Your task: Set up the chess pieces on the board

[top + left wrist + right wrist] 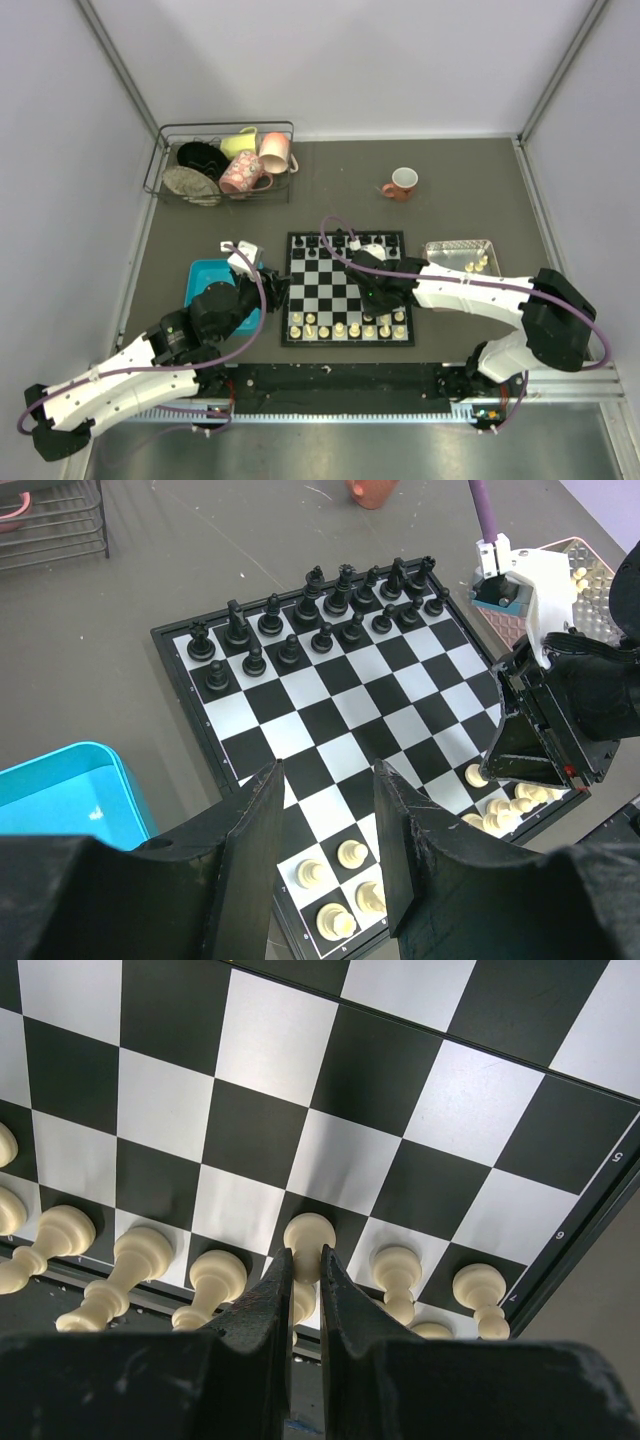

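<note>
The board (pixel 340 283) lies flat mid-table, with black figures along its far two rows (pixel 335 246). Cream-white chess pieces (pixel 345 326) stand along its near two rows. My right gripper (pixel 307 1255) is shut on the head of a cream pawn (pixel 309 1230), in line with the neighbouring pawns near the board's front edge. From above, the right gripper (pixel 372 297) sits low over the near right part of the board. My left gripper (pixel 330 770) hangs open and empty by the board's left edge, about midway along it.
A pink tray (pixel 437 247) right of the board holds several cream pieces (pixel 478 264). A blue tray (pixel 203 272) lies left of it, beside the left arm. A wire rack (pixel 165 160) with mugs and bowls stands at the far left. A red mug (pixel 401 184) stands behind the board.
</note>
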